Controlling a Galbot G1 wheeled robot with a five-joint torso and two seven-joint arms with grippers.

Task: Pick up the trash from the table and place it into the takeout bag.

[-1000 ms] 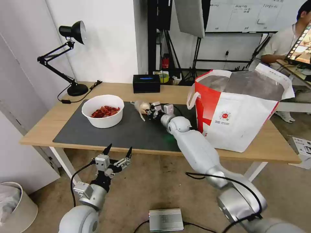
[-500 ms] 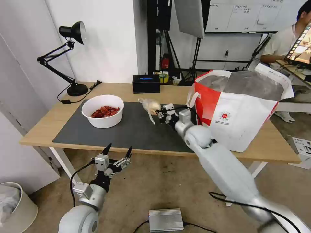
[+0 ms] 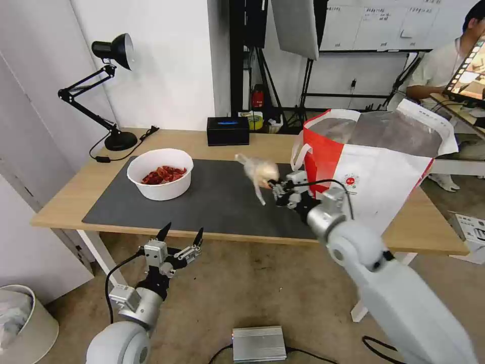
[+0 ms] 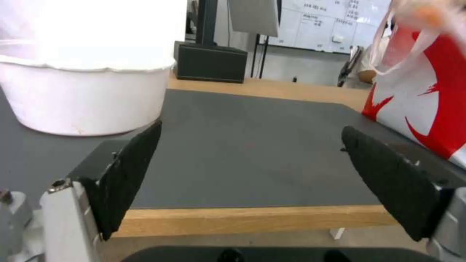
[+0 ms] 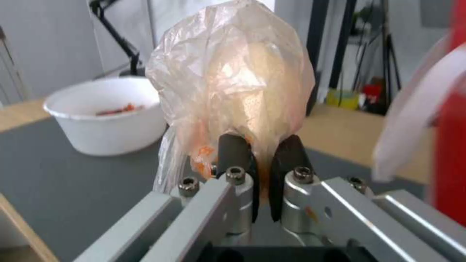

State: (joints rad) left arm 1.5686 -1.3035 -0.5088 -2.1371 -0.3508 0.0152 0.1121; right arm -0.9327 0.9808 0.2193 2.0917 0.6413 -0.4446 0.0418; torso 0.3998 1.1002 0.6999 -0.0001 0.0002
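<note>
My right gripper (image 3: 274, 186) (image 5: 261, 153) is shut on the clear bag with the tan bun (image 3: 258, 172) (image 5: 233, 80) and holds it in the air over the dark mat, just left of the takeout bag (image 3: 374, 172). That bag stands open on the right of the table (image 3: 65, 202), white with red sides and foil lining. The white bowl of red scraps (image 3: 160, 173) (image 4: 82, 98) (image 5: 109, 120) rests on the mat's left part. Below the table's front edge, my left gripper (image 3: 181, 234) (image 4: 252, 174) hangs open and holds nothing.
A black desk lamp (image 3: 108, 76) stands at the back left and a black rectangular box (image 3: 228, 130) at the back middle of the table. A white bin (image 3: 20, 323) sits on the floor at the left. A grey metal box (image 3: 258, 344) lies on the floor.
My right gripper has lifted the bagged bun off the mat and carried it right and nearer, towards the takeout bag. The left gripper has barely moved.
</note>
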